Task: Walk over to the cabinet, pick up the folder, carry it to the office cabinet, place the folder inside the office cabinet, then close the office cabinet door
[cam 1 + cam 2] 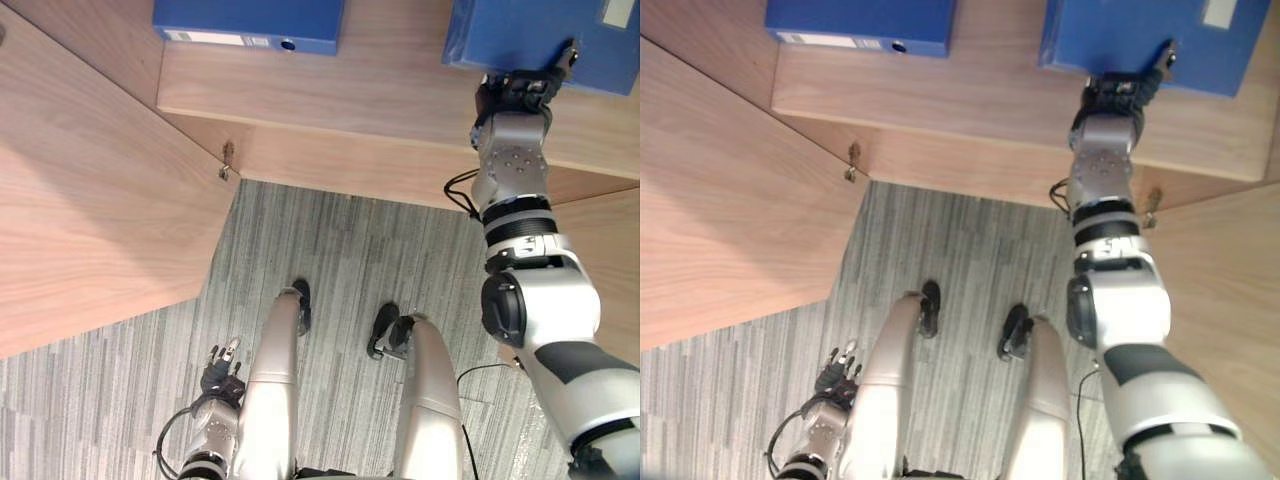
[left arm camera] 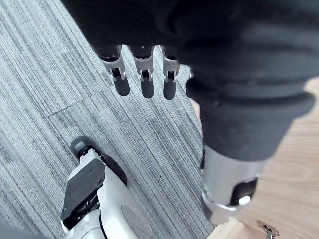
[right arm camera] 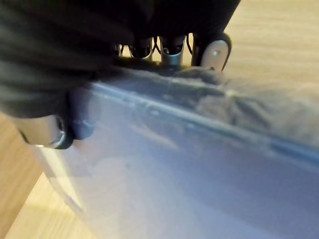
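In the left eye view the right hand [image 1: 520,90] reaches to 1 o'clock and grips the near edge of a blue folder [image 1: 540,35] held up at a tilt over the wooden shelf [image 1: 400,95]. A second folder [image 1: 250,22] lies at 11 o'clock, well apart. A smooth wood-grain door [image 1: 90,220] stands open at 9 o'clock over ribbed grey carpet [image 1: 340,250], and the left hand [image 1: 222,372] hangs idle at 7 o'clock. The right eye view shows the same hold. In the left wrist view, that hand's fingers [image 2: 144,82] are straight and relaxed above the carpet. In the right wrist view, the right hand's fingers [image 3: 172,50] and thumb [image 3: 50,132] clamp the folder's glossy, rigid cover.
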Controlling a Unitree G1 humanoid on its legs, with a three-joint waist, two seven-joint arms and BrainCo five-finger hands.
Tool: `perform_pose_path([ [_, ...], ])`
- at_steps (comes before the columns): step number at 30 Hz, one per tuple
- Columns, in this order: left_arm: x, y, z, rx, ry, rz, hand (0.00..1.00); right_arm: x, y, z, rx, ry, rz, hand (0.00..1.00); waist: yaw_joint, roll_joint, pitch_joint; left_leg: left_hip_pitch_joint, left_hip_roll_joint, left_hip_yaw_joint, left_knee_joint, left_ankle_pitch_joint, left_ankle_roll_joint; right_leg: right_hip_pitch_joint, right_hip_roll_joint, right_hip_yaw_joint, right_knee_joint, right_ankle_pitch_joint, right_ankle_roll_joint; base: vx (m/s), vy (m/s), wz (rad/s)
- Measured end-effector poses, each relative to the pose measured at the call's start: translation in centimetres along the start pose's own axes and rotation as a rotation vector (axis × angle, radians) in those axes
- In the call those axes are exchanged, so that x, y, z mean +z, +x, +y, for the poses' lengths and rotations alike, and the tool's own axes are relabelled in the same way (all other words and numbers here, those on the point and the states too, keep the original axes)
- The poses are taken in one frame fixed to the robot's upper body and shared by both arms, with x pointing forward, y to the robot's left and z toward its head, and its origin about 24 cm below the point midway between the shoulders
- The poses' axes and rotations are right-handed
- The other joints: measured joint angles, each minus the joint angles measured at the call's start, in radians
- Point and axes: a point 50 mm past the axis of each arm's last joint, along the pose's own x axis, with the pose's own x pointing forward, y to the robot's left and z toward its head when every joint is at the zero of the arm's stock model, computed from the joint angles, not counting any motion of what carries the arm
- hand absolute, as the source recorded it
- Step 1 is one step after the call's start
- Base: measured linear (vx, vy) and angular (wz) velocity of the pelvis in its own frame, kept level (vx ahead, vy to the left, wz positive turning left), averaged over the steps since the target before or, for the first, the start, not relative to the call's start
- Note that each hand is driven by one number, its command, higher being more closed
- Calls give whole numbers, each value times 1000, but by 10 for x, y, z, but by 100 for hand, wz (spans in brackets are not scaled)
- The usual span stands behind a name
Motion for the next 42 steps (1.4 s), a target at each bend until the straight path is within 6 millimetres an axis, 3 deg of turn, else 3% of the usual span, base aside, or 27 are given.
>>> perform_pose_path([
  [4,4,1,1,24,39,-18,0,19,3,5,-15,-7,-47,100,0,1,1,-35,-3,-6,23,-1,1,-31,-5,-3,28,-7,0,-71,24,6],
  [5,5,1,0,30,46,-24,0,25,4,6,-19,-10,-64,0,-2,1,1,-49,-3,-6,27,-1,1,-44,-7,-3,34,-7,0,-66,28,2],
  [11,9,1,-2,52,75,-46,0,52,6,12,-30,-25,-134,0,-3,4,2,-95,-5,-10,43,6,-3,-93,-11,-4,60,-9,-3,-30,17,2],
  [18,14,1,-6,46,81,-74,0,61,6,15,-11,-86,-160,0,-6,6,3,-95,-5,-14,38,10,-8,-93,-11,-9,60,-11,-6,-6,23,1],
  [21,15,0,-7,41,79,-82,0,58,6,20,55,-385,-177,0,-8,6,3,-95,-5,-16,37,11,-9,-92,-11,-11,59,-11,-6,-7,47,1],
  [24,16,0,-6,32,82,-88,0,49,6,24,178,-882,-169,0,-15,6,3,-93,-5,-17,36,11,-9,-88,-12,-13,57,-11,-6,-4,58,1],
  [27,18,0,-7,9,84,-95,0,46,6,24,276,-1227,-158,0,-17,5,3,-91,-7,-17,34,13,-10,-87,-14,-15,57,-11,-6,-8,50,2],
  [31,23,1,-4,-7,100,-109,0,45,5,24,354,-1537,-165,0,-21,5,4,-88,-8,-16,28,17,-13,-86,-15,-15,57,-11,-6,-14,48,2],
  [35,27,1,-2,-44,143,-121,0,35,3,25,473,-2086,-211,0,-30,4,11,-73,-6,-12,16,21,-15,-75,-15,-15,51,-11,-6,-8,39,0],
  [38,26,1,-1,-65,152,-116,0,31,2,25,527,-2223,-194,0,-32,4,12,-68,3,-9,13,21,-15,-71,-7,-15,44,-10,-6,-2,44,-6],
  [42,24,0,-1,-93,167,-109,0,27,0,7,588,-2306,-85,0,-33,1,14,-16,8,0,-22,21,-16,-24,-2,-15,7,-8,-2,16,48,-3],
])
